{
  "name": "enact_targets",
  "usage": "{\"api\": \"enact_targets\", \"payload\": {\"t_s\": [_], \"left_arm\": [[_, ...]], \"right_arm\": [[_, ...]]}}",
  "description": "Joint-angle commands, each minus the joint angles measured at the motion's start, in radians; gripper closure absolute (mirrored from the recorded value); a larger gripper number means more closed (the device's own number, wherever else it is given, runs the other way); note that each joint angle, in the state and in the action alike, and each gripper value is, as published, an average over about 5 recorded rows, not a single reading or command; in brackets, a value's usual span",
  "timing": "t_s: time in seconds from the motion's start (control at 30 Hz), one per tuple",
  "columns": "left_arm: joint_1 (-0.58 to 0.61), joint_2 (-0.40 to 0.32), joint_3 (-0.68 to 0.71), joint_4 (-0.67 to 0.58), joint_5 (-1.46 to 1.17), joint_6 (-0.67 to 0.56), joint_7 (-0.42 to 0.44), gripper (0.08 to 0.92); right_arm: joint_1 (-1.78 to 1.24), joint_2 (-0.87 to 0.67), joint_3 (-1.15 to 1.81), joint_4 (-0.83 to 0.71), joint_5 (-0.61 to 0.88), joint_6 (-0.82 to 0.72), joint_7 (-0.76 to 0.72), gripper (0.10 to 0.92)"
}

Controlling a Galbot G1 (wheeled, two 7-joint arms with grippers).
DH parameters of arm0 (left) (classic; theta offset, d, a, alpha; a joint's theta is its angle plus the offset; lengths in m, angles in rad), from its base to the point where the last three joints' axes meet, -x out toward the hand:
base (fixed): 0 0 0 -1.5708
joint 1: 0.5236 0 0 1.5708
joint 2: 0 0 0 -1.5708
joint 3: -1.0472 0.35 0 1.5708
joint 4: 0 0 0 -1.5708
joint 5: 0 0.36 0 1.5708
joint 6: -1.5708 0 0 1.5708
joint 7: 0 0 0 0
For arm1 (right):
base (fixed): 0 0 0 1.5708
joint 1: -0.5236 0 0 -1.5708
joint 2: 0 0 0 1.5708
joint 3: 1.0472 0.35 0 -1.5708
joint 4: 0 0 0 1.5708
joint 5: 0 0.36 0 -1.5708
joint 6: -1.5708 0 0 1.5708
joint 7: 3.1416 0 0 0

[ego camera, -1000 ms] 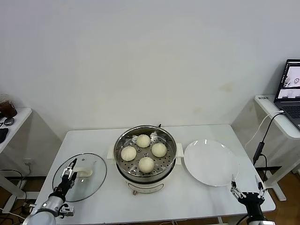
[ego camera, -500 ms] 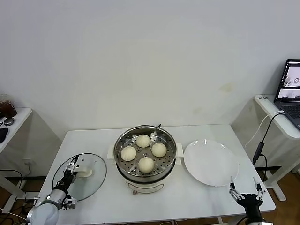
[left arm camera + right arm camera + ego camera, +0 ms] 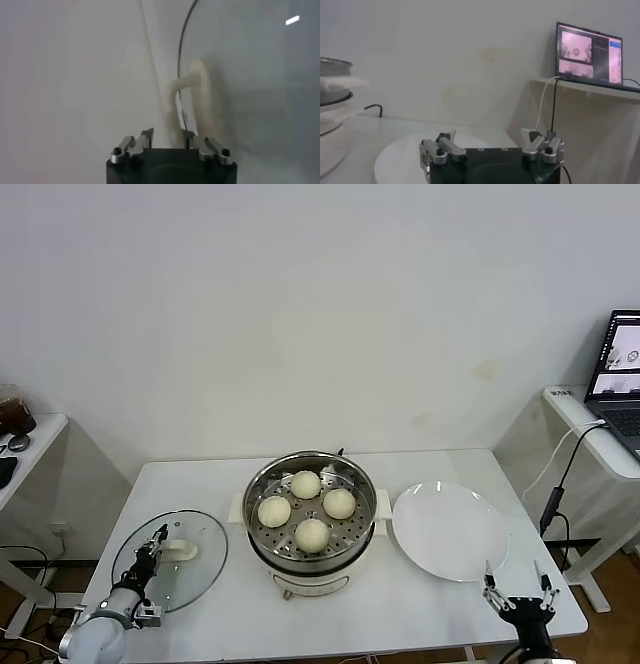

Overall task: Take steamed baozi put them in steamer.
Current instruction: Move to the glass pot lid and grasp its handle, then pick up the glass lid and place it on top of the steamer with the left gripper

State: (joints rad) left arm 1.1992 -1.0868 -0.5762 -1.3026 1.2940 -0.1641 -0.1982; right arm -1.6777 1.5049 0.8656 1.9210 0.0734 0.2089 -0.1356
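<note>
Since the earlier frame, the left gripper (image 3: pixel 157 540) has dropped lower over the glass lid (image 3: pixel 170 561) and its jaws have drawn in from wide open to a narrow gap around the lid's white handle (image 3: pixel 184 95); from the left wrist view the handle sits between the fingers, though whether they already pinch it firmly cannot be told. At the table's near right corner the right gripper (image 3: pixel 516 589) has shifted slightly and hangs with its fingers spread wide, holding nothing, just beside the white plate (image 3: pixel 450 531). All four steamed baozi (image 3: pixel 312 534) already sit on the perforated tray inside the steamer (image 3: pixel 311 509), so the bun placing looks done and covering the pot seems the step in hand. Those buns are likely soft, light and easily dented, best taken gently across their domed sides. By contrast the lid is probably rigid, slippery and breakable, so its handle is the sensible hold.
</note>
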Motion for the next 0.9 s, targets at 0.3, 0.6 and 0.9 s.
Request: {"api": "enact_targets", "payload": {"t_s": [0.3,0.6,0.9], "left_arm": [[0.213,0.09,-0.012,-0.373,-0.309,0.162,-0.014,0.82],[0.349,0.154,-0.08,-0.737,-0.368,0.43,0.111,0.823],[0.199,0.28,0.035,-0.944,-0.489,0.651,0.322,0.823]], "right_arm": [[-0.01,-0.011,-0.025,-0.005,-0.06,0.057,-0.006,0.203],[-0.019,-0.021,-0.044,-0.005,-0.086,0.074,-0.015,0.203],[-0.025,-0.02,-0.059,-0.015,-0.116,0.09,-0.011,0.203]]}}
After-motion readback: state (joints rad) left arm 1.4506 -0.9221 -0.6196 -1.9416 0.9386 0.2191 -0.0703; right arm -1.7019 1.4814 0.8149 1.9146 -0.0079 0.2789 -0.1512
